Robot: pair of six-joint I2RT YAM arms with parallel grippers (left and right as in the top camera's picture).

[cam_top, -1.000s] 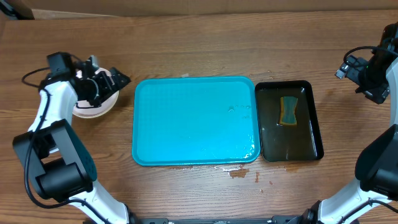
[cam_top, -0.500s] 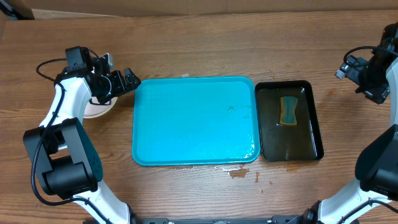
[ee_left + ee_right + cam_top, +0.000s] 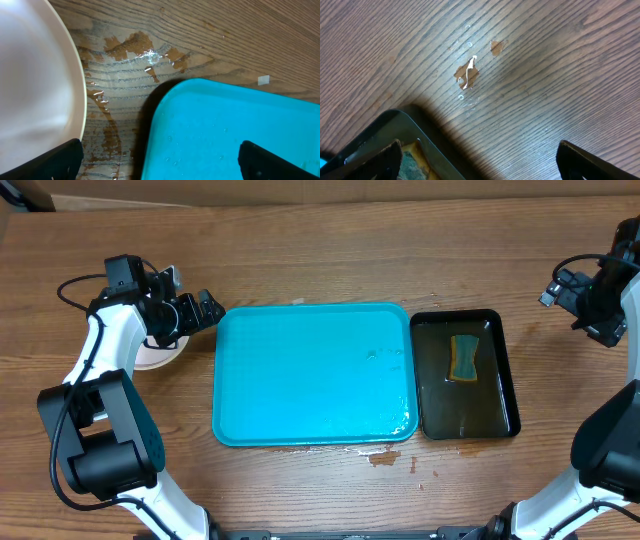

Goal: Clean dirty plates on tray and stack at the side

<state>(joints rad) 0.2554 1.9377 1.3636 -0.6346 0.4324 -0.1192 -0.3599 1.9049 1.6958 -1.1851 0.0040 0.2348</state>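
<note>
The turquoise tray (image 3: 312, 375) lies mid-table with nothing on it but water drops; its corner shows in the left wrist view (image 3: 225, 135). The plates (image 3: 152, 358) sit stacked left of the tray, mostly under my left arm; the top white plate shows in the left wrist view (image 3: 35, 85). My left gripper (image 3: 205, 310) is open and empty, hovering between the stack and the tray's far-left corner, its fingertips (image 3: 60, 157) wide apart. My right gripper (image 3: 585, 305) is open and empty at the far right, above bare wood beside the black tray.
A black tray (image 3: 465, 375) of liquid with a green-yellow sponge (image 3: 464, 357) lies right of the turquoise tray; its corner shows in the right wrist view (image 3: 395, 135). Water puddles wet the wood by the tray corner (image 3: 145, 52), near the right gripper (image 3: 467, 72) and at the front (image 3: 385, 458).
One second ago my left gripper was over the plate stack; it moved right to the tray's corner and has held still for the last half second. The right arm has not moved.
</note>
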